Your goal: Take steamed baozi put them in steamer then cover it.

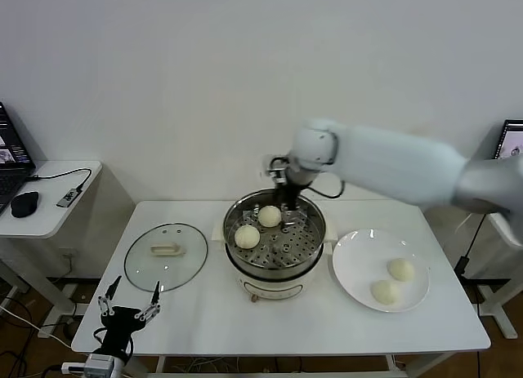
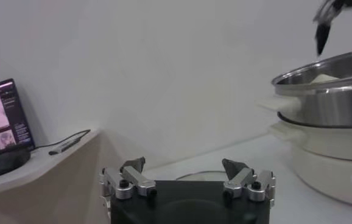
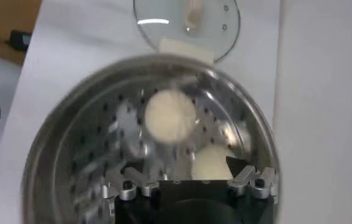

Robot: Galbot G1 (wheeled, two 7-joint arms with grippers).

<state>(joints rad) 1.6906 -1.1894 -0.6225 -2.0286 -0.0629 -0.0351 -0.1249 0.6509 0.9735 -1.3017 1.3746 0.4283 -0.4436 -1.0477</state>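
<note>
The steamer (image 1: 276, 282) stands mid-table with two baozi on its perforated tray, one at the left (image 1: 247, 235) and one at the back (image 1: 270, 216). My right gripper (image 1: 288, 203) is open just over the back baozi. In the right wrist view the gripper (image 3: 185, 167) straddles that baozi (image 3: 211, 161) with its fingers apart, and the other baozi (image 3: 170, 115) lies beyond. Two more baozi (image 1: 400, 269) (image 1: 383, 291) lie on the white plate (image 1: 351, 268). The glass cover (image 1: 166, 251) lies flat on the table to the left. My left gripper (image 1: 129, 309) is parked, open and empty.
The left gripper (image 2: 184, 165) hangs above the table's front-left corner, level with the steamer (image 2: 322, 103). A side desk (image 1: 49, 202) with a laptop and mouse stands at far left. A monitor (image 1: 511, 141) is at far right.
</note>
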